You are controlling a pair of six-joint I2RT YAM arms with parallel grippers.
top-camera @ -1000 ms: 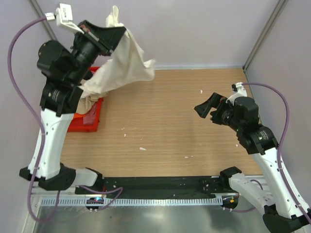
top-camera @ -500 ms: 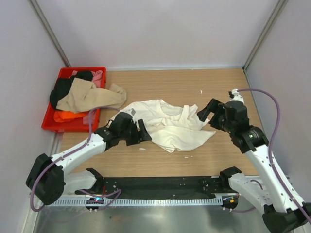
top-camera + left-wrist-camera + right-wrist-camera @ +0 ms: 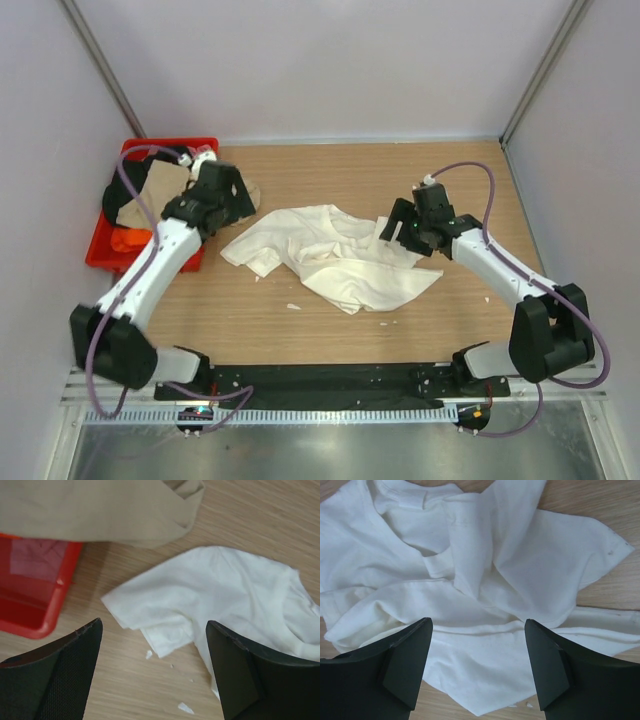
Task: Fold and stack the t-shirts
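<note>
The cream t-shirt (image 3: 330, 255) lay crumpled mid-table (image 3: 330, 335) between the two arms. The left arm stretched forward toward the red crate (image 3: 100, 252), its left gripper (image 3: 228, 192) spread wide and empty above the shirt's left edge, near a tan t-shirt (image 3: 100, 510) spilling over the crate's rim. The right arm reached inward, the right gripper (image 3: 395, 228) parted over the shirt's right side, holding nothing.

We find the loose t-shirt (image 3: 335, 260) at the table's (image 3: 400, 175) middle; the crate (image 3: 103, 258), holding other shirts (image 3: 160, 185), sits far left.
</note>
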